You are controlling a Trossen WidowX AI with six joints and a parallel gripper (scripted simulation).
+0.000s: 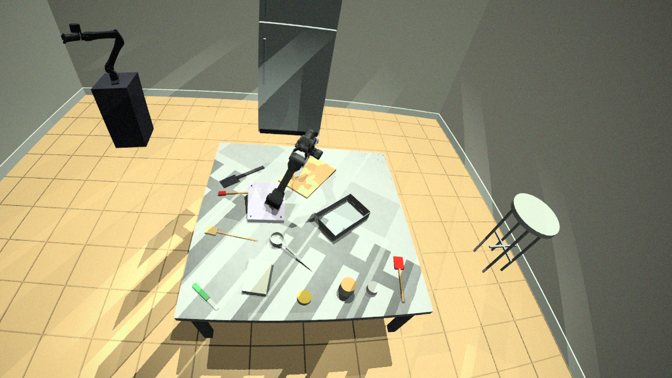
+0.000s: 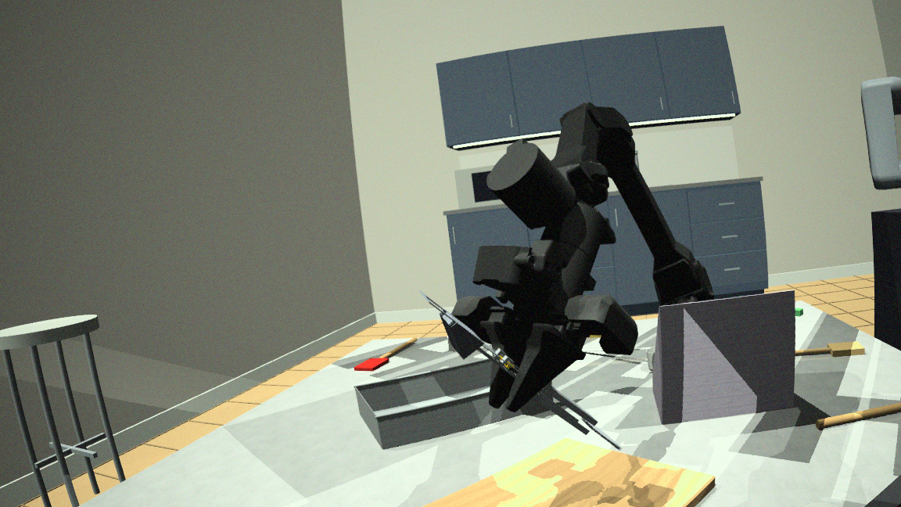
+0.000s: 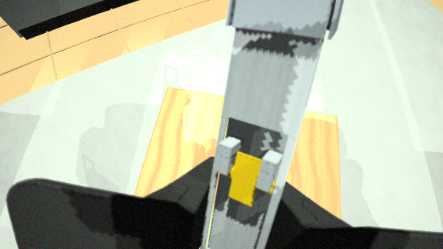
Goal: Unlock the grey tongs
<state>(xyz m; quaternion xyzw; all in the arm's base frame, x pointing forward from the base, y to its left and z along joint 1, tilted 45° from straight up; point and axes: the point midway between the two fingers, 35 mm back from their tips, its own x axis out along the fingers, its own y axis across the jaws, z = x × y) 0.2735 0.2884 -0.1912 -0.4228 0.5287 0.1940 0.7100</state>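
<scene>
My gripper (image 2: 505, 398) (image 3: 234, 168) is shut on the grey tongs (image 2: 464, 331) (image 3: 269, 77), near the yellow lock piece (image 3: 244, 178). The tongs are in the air, tilted, with one end up at the left and the other down at the right in the exterior view. I cannot tell how far their arms are apart. The wooden board (image 1: 324, 169) (image 2: 693, 482) (image 3: 324, 165) lies below and in front of the gripper in the exterior view. The roasting tin (image 1: 350, 228) (image 2: 415, 432) stands behind it. My arm hides the fingers in the top view.
The lilac mount (image 1: 257, 206) (image 2: 724, 359) of my arm stands beside the board. A black turner (image 1: 230, 181) lies behind the mount. A strainer (image 1: 271, 242) and a wooden spatula (image 1: 212, 230) lie nearer the table's front. A fridge (image 1: 296, 80) stands behind the table.
</scene>
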